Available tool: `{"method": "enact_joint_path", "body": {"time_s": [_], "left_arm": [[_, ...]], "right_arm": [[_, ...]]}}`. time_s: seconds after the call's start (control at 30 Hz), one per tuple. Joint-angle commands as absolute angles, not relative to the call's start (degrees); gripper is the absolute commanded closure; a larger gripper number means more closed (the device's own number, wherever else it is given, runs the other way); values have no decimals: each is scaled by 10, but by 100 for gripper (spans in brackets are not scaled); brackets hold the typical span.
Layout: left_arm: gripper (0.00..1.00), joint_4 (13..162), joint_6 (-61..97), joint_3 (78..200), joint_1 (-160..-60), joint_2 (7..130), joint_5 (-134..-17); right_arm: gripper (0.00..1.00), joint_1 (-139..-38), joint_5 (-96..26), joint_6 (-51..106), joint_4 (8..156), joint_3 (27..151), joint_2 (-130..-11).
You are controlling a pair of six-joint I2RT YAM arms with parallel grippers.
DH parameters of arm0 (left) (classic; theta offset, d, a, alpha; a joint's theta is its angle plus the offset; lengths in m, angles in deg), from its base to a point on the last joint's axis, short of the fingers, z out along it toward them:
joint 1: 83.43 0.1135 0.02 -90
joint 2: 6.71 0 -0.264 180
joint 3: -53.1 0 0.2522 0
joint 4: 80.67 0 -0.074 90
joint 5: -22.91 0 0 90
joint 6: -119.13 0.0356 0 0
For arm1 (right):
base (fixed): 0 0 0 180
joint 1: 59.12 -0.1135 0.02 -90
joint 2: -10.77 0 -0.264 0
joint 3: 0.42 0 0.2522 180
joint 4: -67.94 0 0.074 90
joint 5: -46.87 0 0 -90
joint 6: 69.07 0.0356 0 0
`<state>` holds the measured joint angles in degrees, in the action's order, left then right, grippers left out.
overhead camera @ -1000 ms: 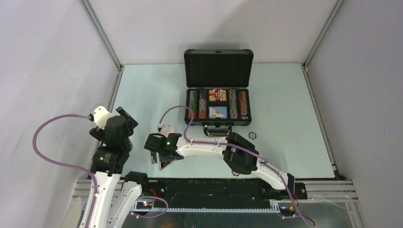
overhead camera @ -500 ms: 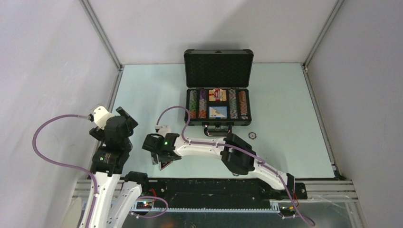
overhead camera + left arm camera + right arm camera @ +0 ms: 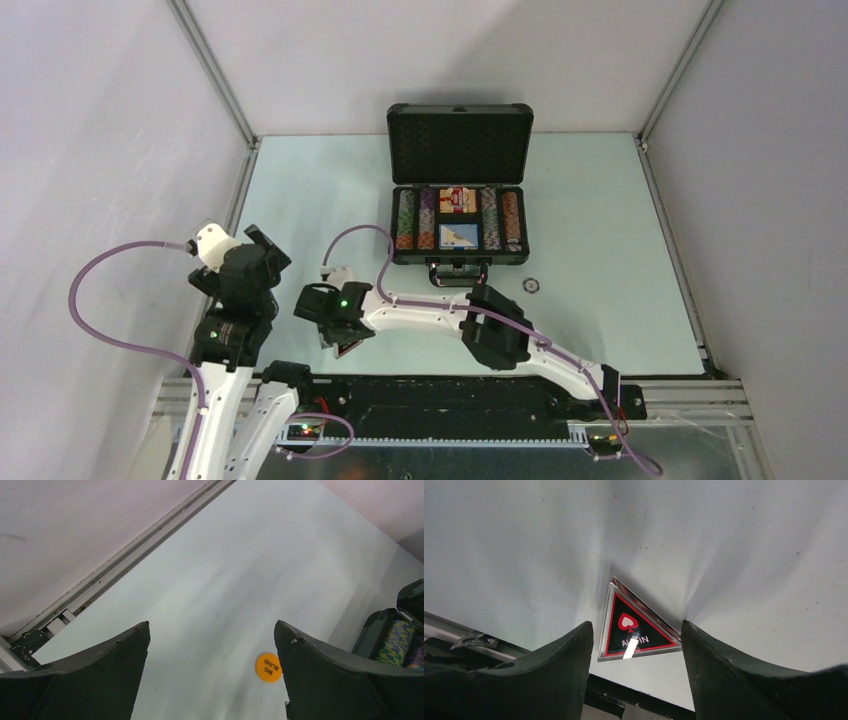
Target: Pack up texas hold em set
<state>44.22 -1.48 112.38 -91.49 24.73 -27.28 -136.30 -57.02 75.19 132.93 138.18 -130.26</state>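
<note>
Pale green surface [image 3: 300, 200] inside a white-walled bay w/ metal frame rails. 1 briefcase [image 3: 459, 140] sits far ctr, lid standing open, handle toward the arms. Inside are 4 rows of poker chips [image 3: 406, 220], 2 per side, and 2 boxes btwn them: the red card box [image 3: 459, 199] at the back, a second box [image 3: 460, 236] w/ a blue-and-tan face in front.

2 arms, 2 grippers. The left gripper [image 3: 211, 630] is spread wide w/ nothing in it, over the left part of the surface and well apart from the case.

3 loose round buttons lie on the surface, 1 hidden under the right arm. The orange button [image 3: 268, 667] reads "BIG BLIND" and lies just beside one left finger in the wrist view, near the case's left end. Another round button [image 3: 530, 285] lies near the case's front right corner (too small to read).

1 triangular marker [image 3: 636, 635], black w/ a red border and a red spade, lies near the surface's front edge. It reads "A…IN"; glare hides the middle. The right gripper [image 3: 634, 627] straddles it, jaws about the marker's width apart, one finger each side. Can't tell if they press on it.
</note>
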Motion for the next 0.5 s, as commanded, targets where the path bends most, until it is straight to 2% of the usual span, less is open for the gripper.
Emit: {"method": "enact_joint_path", "body": {"time_s": [0.0,0.47], "left_arm": [[2,444,-20,1148,-919,243,-273],[2,445,-18,1147,-920,246,-279]], "right_arm": [[32,-1373,-560,755,1365,1374,-1357],[33,-1374,-626,719,1418,1339,-1354]]}}
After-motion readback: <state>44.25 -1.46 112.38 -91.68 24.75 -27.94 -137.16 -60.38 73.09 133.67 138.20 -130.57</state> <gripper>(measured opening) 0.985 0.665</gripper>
